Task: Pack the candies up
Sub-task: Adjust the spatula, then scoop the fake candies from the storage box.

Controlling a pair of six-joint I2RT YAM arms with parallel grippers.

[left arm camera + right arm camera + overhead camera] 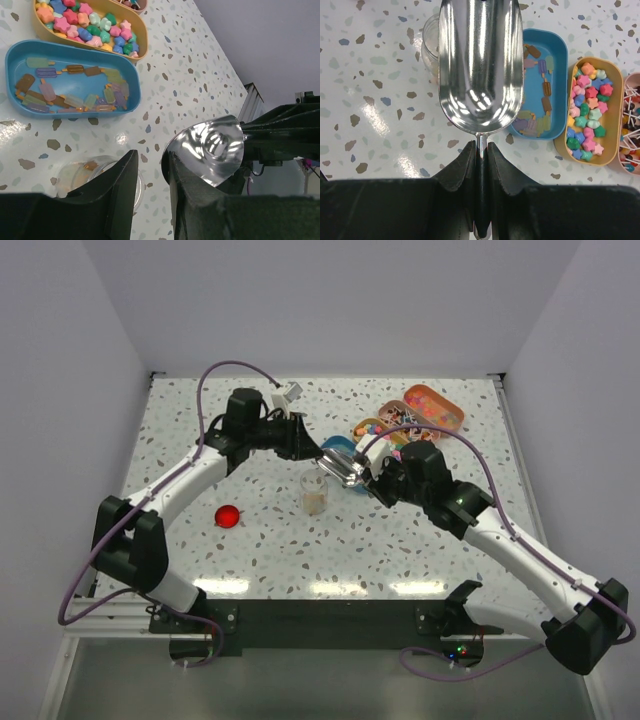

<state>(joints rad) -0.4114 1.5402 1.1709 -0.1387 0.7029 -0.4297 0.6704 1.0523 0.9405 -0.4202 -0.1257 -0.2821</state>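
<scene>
My right fingers [455,175]: clamped on the handle of the silver metal scoop [480,65].
My left fingers [117,195]: narrowly apart at the scoop's front lip; hold unclear.

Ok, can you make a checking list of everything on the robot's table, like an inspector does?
Surface: speckled table, shiny glare patches.
Job's things: candies sorted in a blue tray, a yellow tray and a pink tray; clear jar with a few at the bottom.
Clutter: red round lid lying alone, left of the jar.
Grippers: right gripper shut on the empty silver scoop; left gripper jaws narrowly apart at the scoop's front lip, grip unclear.
Cables: purple cables loop over both arms.
Surroundings: plain white walls.
</scene>
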